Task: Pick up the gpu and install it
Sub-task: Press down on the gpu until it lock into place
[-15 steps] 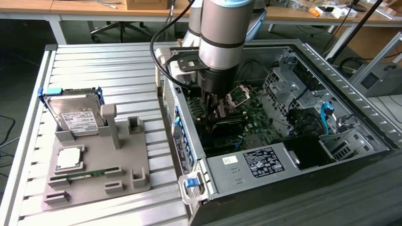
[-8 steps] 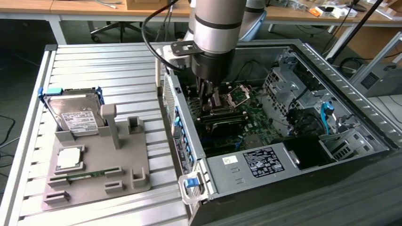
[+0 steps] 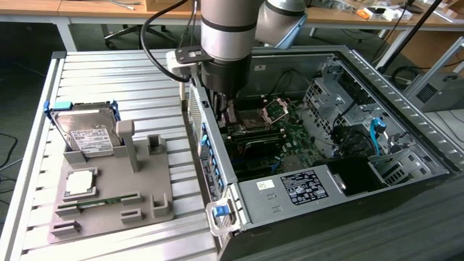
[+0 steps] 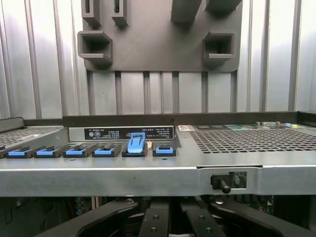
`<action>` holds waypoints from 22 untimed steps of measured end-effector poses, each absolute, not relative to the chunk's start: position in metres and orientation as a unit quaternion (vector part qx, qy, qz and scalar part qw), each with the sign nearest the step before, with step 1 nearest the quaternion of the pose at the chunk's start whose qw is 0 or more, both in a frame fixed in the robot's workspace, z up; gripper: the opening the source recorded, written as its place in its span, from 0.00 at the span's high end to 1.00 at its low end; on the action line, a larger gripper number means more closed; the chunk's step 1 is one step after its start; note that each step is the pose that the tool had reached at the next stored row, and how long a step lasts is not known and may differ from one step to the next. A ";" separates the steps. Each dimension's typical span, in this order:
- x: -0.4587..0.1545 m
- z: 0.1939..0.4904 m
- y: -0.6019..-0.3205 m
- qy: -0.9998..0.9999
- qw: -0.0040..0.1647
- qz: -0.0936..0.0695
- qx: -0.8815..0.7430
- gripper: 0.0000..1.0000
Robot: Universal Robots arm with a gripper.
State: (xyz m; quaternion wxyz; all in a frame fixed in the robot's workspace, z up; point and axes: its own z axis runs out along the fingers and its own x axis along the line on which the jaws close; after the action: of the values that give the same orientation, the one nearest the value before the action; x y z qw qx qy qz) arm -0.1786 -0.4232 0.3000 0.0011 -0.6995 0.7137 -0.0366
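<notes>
Closed hand (image 4: 170, 222) nearest, arm (image 3: 228, 32) upright, reaching into computer case (image 3: 406, 109), gpu perhaps gripped, hidden.

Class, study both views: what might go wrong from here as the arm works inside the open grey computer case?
1. The shut gripper hangs close beside the case's perforated metal rear wall; a small drift may strike it.
2. One blue plastic slot latch stands raised among flat ones; it could snag whatever passes.
</notes>
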 end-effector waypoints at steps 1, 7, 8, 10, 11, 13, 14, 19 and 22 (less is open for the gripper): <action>-0.179 0.300 -0.424 0.714 0.001 -0.036 -0.700 0.89; -0.179 0.300 -0.434 0.714 0.004 -0.034 -0.700 0.89; -0.179 0.300 -0.435 0.714 0.004 -0.034 -0.700 0.89; -0.179 0.300 -0.436 0.714 0.004 -0.034 -0.700 0.89; -0.179 0.300 -0.437 0.714 0.004 -0.033 -0.700 0.89; -0.179 0.300 -0.439 0.714 0.004 -0.033 -0.699 0.89; -0.179 0.300 -0.439 0.714 0.004 -0.033 -0.699 0.89; -0.179 0.300 -0.433 0.713 0.004 -0.033 -0.700 0.89; -0.179 0.300 -0.429 0.713 0.004 -0.033 -0.700 0.89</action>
State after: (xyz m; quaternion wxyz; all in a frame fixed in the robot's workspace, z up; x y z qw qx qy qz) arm -0.1788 -0.4289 0.3000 0.0044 -0.7001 0.7133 -0.0331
